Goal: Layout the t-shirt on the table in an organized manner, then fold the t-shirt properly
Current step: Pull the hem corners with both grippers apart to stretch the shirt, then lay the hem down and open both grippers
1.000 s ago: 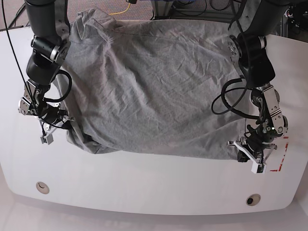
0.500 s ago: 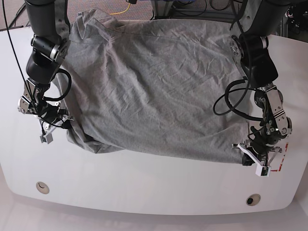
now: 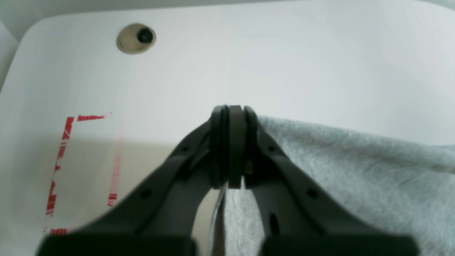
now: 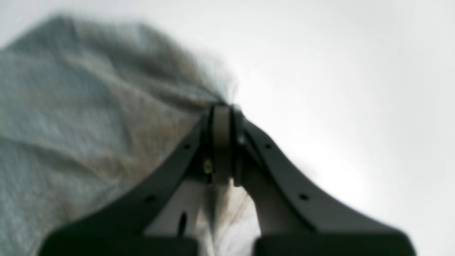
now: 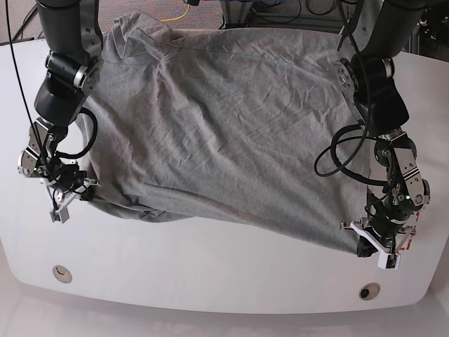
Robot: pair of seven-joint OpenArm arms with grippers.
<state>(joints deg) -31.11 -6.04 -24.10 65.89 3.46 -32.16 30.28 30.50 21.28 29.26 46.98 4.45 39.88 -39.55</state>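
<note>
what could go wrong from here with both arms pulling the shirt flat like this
1. The left gripper pinches only the edge of the t-shirt near the table front; more pulling may drag the hem over it or slip the fabric out.
2. The right gripper holds a bunched corner, so folds under that edge may stay trapped.
3. The far sleeve looks crumpled at the table's back edge and may stay so.

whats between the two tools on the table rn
The grey t-shirt spans the whole stretch between the left tool and right tool, each pinching a corner; the base view shows it.
</note>
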